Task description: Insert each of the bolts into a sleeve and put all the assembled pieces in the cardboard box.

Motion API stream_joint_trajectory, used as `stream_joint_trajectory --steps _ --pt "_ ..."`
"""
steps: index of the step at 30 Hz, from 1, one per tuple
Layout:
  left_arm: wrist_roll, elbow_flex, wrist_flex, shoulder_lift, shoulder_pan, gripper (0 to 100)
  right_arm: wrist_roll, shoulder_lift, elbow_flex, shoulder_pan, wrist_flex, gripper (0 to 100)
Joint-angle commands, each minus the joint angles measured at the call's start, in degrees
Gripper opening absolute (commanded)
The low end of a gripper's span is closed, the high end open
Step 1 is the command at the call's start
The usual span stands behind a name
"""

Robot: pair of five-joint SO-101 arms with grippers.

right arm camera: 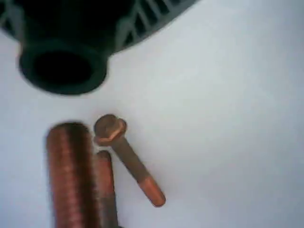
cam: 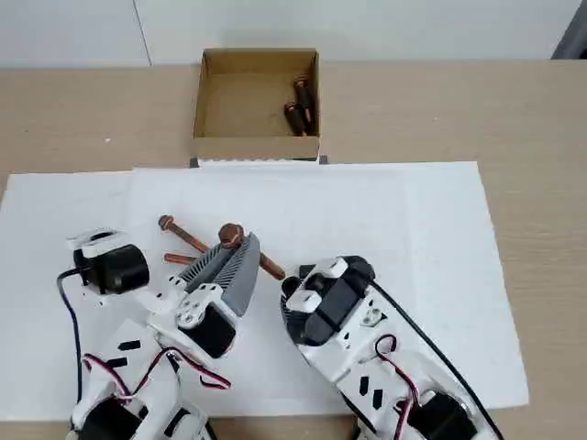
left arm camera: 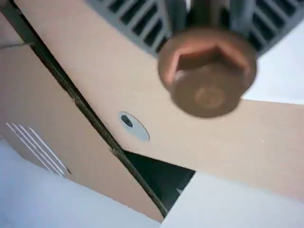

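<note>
Left end effector [cam: 238, 246] has a bolt [cam: 231, 235] pinched between its grey fingers. The head points toward the cardboard box [cam: 257, 145], and the threaded shank pokes out the near side toward the right arm. Right end effector [cam: 295, 291] is clamped on a black sleeve [right arm camera: 61, 66]. The sleeve's open mouth sits just beside that threaded tip, not on it yet.

This looks like the mating step, and I'd say alignment is everything. Bring shank and bore onto one line first, then slide slowly along it. Any tilt and the threads will likely catch on the rim.

Both arms sit low over the white sheet [cam: 413, 229], wrists angled inward toward each other, meeting near the sheet's front middle. A loose bolt [cam: 182, 235] lies on the sheet just beside the left end effector, on its box side, waiting its turn. Assembled pieces [cam: 301, 108] lie against the right wall inside the box, which stands on the tabletop [cam: 514, 110] beyond the sheet.
</note>
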Motion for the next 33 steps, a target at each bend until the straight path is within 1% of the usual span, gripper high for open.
stream_joint_trajectory --steps 1,8,16,19,22,29,33 --pt "0.09 -0.40 -1.58 -0.53 0.88 0 3.43 -0.40 -0.35 -0.40 -1.45 0.3" --pt "0.00 -0.40 -1.49 -0.53 2.02 0 5.98 -0.40 -0.26 -0.40 -1.45 0.3" --pt "0.00 -0.40 2.99 -0.53 2.20 0 6.77 -0.40 -0.35 -0.31 -1.71 0.3" --pt "0.00 -0.40 4.40 -0.53 4.40 0 6.86 -0.40 -0.35 -0.13 -3.65 0.3" --pt "-1.05 -0.40 4.22 -0.53 5.71 0 6.86 -0.22 -0.26 -0.13 -4.18 0.3" --pt "-1.67 1.27 4.04 -0.53 5.80 0 6.86 -0.31 -0.26 -0.13 -4.18 0.3" --pt "-1.76 2.42 1.32 -0.53 5.36 0 6.86 -0.31 -0.26 -0.13 -3.82 0.3"
